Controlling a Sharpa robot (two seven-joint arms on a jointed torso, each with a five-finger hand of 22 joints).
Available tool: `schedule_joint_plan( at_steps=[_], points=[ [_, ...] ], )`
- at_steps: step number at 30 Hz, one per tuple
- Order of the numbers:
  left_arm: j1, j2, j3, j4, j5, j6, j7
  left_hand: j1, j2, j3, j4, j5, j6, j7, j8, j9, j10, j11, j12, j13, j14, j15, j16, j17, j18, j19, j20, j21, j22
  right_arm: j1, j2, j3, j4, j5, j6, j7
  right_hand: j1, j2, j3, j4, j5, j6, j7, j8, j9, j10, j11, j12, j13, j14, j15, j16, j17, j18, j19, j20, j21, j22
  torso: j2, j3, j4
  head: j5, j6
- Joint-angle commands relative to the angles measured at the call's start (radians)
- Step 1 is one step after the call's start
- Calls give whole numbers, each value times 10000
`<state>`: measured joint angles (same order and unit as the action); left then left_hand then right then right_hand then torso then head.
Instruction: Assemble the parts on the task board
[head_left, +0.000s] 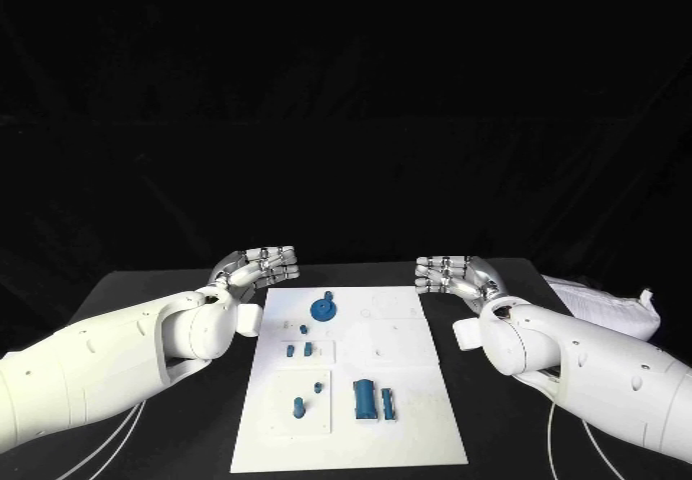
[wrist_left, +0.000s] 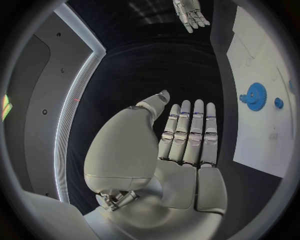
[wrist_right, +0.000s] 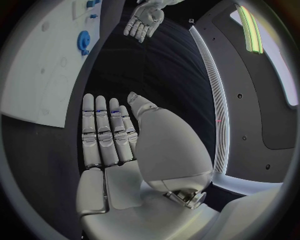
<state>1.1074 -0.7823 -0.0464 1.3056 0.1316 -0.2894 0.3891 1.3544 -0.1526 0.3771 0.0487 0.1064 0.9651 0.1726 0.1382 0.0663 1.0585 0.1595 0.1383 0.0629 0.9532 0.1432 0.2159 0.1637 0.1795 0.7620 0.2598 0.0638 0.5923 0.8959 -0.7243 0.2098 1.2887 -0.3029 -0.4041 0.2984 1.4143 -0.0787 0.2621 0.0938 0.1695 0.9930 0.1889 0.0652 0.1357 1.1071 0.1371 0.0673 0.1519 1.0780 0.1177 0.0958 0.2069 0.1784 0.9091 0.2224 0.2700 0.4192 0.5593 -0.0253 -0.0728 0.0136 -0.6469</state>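
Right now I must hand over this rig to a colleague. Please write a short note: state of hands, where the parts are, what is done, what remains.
Left hand: open, holds nothing, beside the task board's far left corner.
Right hand: open, holds nothing, at the far right corner.
Parts: blue gear lies at the board's far end; small blue pieces in the middle left; two long blue blocks and more small pieces near the front.
Done: no part is in either hand.
Left: pick up and assemble the parts.

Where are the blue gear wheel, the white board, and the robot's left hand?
blue gear (head_left: 326, 308), head view, on its round face.
task board (head_left: 411, 430), head view, on a bare patch.
left hand (head_left: 260, 266), head view, on its middle.
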Motion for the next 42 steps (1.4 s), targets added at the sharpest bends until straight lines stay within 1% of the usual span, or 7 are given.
schedule_joint_plan(
  at_steps=[1,5,11,20,28,29,42],
  points=[
    [-31,78,19,-88,305,-276,908,-36,120,-319,23,-39,61,-83,-148,-9,82,67,-249,-1,96,80,-382,-224,82,-152,87,-33,-594,20,195,2,-338,1000,999,1033,-172,64,-4,-216,-233,-43,-8,-24,-127,23,48,-23,-347,182,-18,-189,-311,64,230,3,-341,-368,-148,-11,-14,60,80],
    [-76,173,21,-129,355,-350,989,135,350,-758,27,-17,220,-95,-395,-10,263,72,-600,5,401,80,-864,-514,80,-70,122,4,-1466,41,351,2,-610,1059,1180,1135,-359,184,-34,-619,-479,-6,-10,-24,-333,114,57,-10,-839,369,-20,-329,-806,60,641,-3,-836,-938,-170,7,38,134,91],
    [-91,104,48,85,16,-506,466,-5623,1526,-2018,-487,-1064,-3934,-781,-1382,-663,-4301,-621,-1383,-629,-3781,-555,-1404,-1637,-661,-3249,-1019,-638,-3326,165,216,-184,-216,765,84,642,-6150,787,-1117,-938,-983,-4178,-797,-652,-1357,-4590,-539,-673,-1519,-4322,-1177,-958,-1327,-665,-3454,-932,-1605,-2295,-123,55,179,13,176],
    [-306,68,233,1225,-577,-2422,841,-7994,1526,-2546,-487,-1064,-5646,-1726,-1382,-663,-6184,-1595,-1383,-629,-5500,-1432,-2159,-1637,-925,-4555,-1498,-638,-4105,865,-177,-1158,1325,1917,-1820,1442,-8548,787,-1567,-938,-1695,-5908,-1127,-652,-1357,-6540,-1371,-673,-1519,-6266,-1177,-958,-2069,-922,-5149,-1322,-1931,-2865,-150,246,708,-131,458],
    [-521,32,418,2362,-1169,-4332,1216,-9548,1526,-2886,-487,-1064,-6767,-1726,-1382,-663,-7418,-1595,-1383,-629,-6634,-1432,-2159,-1637,-1029,-5415,-1807,-638,-4615,1449,-506,-1971,2611,2878,-3410,2111,-10090,787,-1856,-938,-1695,-7017,-1889,-652,-1357,-7800,-1371,-673,-1519,-7513,-1177,-958,-2069,-1032,-6237,-2224,-2700,-3233,-151,253,728,-136,469],
    [-536,30,431,2441,-1210,-4465,1242,-9722,1526,-2924,-487,-1064,-6890,-1726,-1382,-663,-7555,-1595,-1383,-629,-6761,-1432,-2159,-1637,-1795,-5514,-1836,-638,-4671,1483,-525,-2018,2686,2935,-3503,2150,-10276,787,-1866,-938,-1695,-7152,-1889,-652,-1357,-7948,-1371,-673,-1519,-7663,-1177,-958,-2069,-1784,-6368,-2224,-2700,-3276,-151,253,728,-136,469],
    [-574,23,464,2644,-1316,-4806,1309,-11350,1526,-3771,-487,-1064,-8073,-1726,-1382,-663,-8849,-1595,-1383,-629,-7941,-1432,-2159,-1637,-1795,-6392,-2598,-638,-5204,1541,-557,-2098,2813,3029,-3659,2216,-11890,787,-2621,-938,-1695,-8317,-1889,-652,-1357,-9255,-1371,-673,-1519,-8965,-1177,-958,-2069,-1784,-7505,-2224,-2700,-4192,-151,253,728,-136,469]
  ],
)
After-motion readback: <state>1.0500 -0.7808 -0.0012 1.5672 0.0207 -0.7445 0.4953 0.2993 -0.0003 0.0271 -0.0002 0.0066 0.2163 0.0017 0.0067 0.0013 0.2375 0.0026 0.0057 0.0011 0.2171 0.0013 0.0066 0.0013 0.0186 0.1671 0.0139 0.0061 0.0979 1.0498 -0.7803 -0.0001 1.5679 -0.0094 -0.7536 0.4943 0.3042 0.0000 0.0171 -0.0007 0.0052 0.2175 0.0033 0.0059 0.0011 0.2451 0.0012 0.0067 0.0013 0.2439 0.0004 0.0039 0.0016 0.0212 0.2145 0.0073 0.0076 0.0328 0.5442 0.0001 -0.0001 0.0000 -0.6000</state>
